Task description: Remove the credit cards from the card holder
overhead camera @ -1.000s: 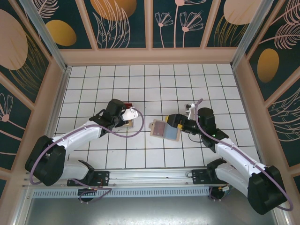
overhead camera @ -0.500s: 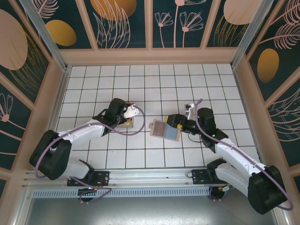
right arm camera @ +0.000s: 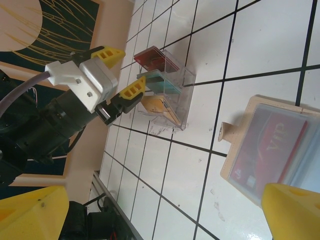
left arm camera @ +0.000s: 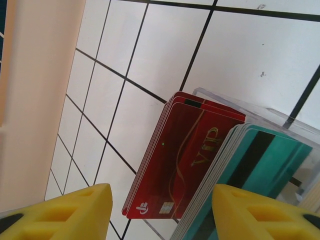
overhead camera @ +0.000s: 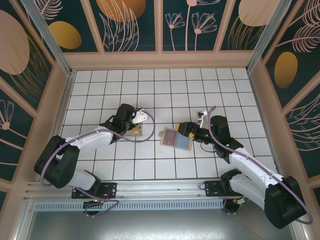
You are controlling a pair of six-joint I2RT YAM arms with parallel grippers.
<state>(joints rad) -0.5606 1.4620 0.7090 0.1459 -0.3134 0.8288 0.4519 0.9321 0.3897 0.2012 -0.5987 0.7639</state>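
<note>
L tool (left arm camera: pixel 160 206) open, empty, just above red cards (left arm camera: pixel 180 155) in clear tray (right arm camera: pixel 187 80). R tool (right arm camera: pixel 165 205) wide open, gripping nothing; card holder (right arm camera: pixel 265 145) by one finger.

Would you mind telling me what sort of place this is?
Probably a lab robot cell: a white tiled table, floral wall panels boxing it in, and two arms bolted to a rail.

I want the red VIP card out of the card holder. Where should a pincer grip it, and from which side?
Grip the red VIP card at its long edge by the card holder's middle, where it seems to clear the pale pocket. It lies flat, so come in low from the blue card's side and pull sideways.
</note>
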